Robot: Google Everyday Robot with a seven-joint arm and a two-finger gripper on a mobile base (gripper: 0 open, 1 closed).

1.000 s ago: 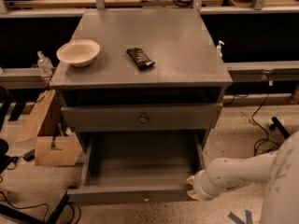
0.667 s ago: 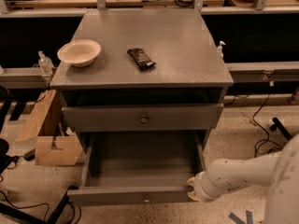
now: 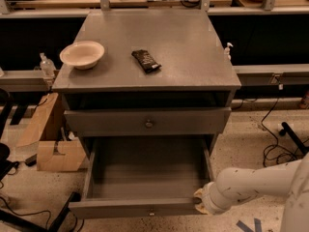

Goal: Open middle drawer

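The grey cabinet (image 3: pixel 145 42) has its uppermost drawer (image 3: pixel 148 123) shut, with a round knob at the centre of its front. The middle drawer (image 3: pixel 145 170) below it stands pulled far out, and its inside is bare. Its front panel (image 3: pixel 135 208) has a small knob at the centre, near the bottom edge of the view. The lowest drawer is hidden under it. My gripper (image 3: pixel 200 201) is at the end of the white arm (image 3: pixel 251 185), which comes in from the lower right. It sits against the front right corner of the pulled-out drawer.
A cream bowl (image 3: pixel 82 54) and a dark snack bar (image 3: pixel 146 61) lie on the cabinet top. A cardboard box (image 3: pixel 50 144) stands on the floor to the left, with a spray bottle (image 3: pixel 46 65) behind it. Cables (image 3: pixel 277 144) lie on the floor to the right.
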